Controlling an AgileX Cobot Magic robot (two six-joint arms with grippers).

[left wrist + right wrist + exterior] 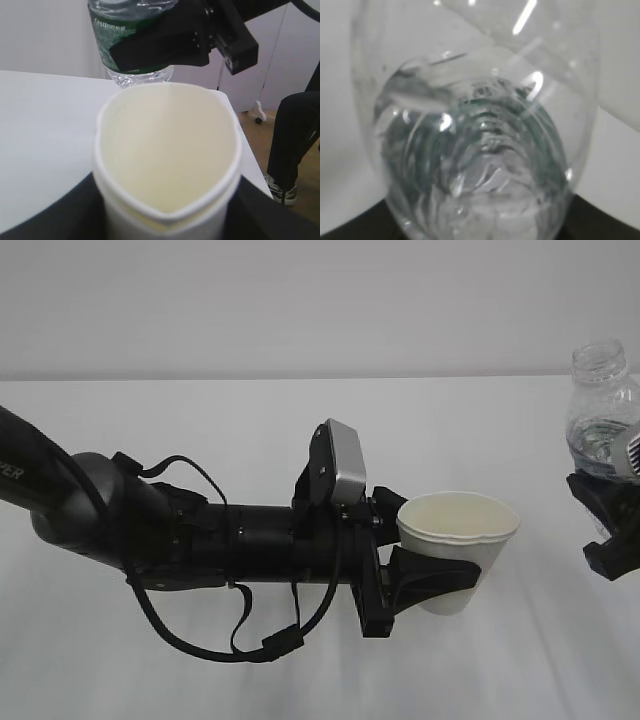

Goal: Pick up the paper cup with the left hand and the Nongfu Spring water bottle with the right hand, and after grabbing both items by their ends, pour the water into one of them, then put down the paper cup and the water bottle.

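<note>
The left hand (432,570) ends a thick, glossy black cylindrical arm (240,540) made of ringed segments, with white capital lettering near its shoulder end. A silver-grey rectangular module (345,462) with rounded corners sits above the wrist. Thin black cables (215,645) loop beneath. The right hand (612,530) is matte black and angular, with a ribbed grey part.
</note>
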